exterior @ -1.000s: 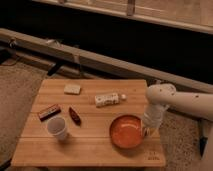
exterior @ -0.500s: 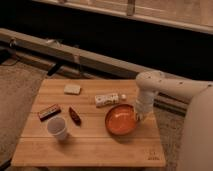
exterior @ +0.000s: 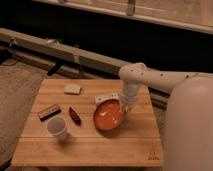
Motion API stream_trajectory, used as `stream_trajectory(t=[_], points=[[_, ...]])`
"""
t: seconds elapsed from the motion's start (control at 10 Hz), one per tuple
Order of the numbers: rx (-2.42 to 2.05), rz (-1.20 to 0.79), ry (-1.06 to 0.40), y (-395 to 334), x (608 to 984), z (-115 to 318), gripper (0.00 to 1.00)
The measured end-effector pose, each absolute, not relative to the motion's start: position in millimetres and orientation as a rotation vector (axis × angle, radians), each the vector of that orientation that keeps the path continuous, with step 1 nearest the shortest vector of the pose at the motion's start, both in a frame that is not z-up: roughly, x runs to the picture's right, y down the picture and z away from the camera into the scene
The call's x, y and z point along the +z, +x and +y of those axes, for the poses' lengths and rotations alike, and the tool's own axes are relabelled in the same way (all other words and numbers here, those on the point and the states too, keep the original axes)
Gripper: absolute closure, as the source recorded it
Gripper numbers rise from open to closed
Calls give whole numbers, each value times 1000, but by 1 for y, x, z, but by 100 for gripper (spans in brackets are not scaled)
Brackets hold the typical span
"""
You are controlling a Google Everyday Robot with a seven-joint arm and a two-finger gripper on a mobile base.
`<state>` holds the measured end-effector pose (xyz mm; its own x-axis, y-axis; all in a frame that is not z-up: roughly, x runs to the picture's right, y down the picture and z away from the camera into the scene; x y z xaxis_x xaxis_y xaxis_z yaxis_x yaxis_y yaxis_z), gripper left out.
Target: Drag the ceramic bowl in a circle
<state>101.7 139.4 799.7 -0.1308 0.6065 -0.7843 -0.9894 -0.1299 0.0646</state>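
The ceramic bowl [exterior: 108,115] is a wide, shallow orange-red glossy bowl on the wooden table [exterior: 90,147], right of centre. It looks tilted, with its right rim raised. My gripper [exterior: 124,101] comes down from the white arm [exterior: 150,77] onto the bowl's upper right rim and touches it. The arm's wrist hides the fingertips.
A small white cup [exterior: 57,128] stands at the left front. A dark red object [exterior: 75,115] lies beside it. A dark snack bar [exterior: 49,112] lies at the left, a pale block [exterior: 72,89] at the back left, and a white packet [exterior: 106,97] just behind the bowl.
The bowl has moved from the right front of the table toward the back and the left, with my gripper at its rim. The arm has swung left over the table.
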Motion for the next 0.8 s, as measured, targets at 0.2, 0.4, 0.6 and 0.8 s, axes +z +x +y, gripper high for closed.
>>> stream_trajectory(t=[0.2, 0.4, 0.6, 0.8], points=[[1542, 675, -741, 71, 787, 147, 100], [1503, 655, -757, 49, 769, 165, 100], [1475, 653, -786, 31, 749, 189, 100], [1465, 676, -812, 25, 733, 214, 100]])
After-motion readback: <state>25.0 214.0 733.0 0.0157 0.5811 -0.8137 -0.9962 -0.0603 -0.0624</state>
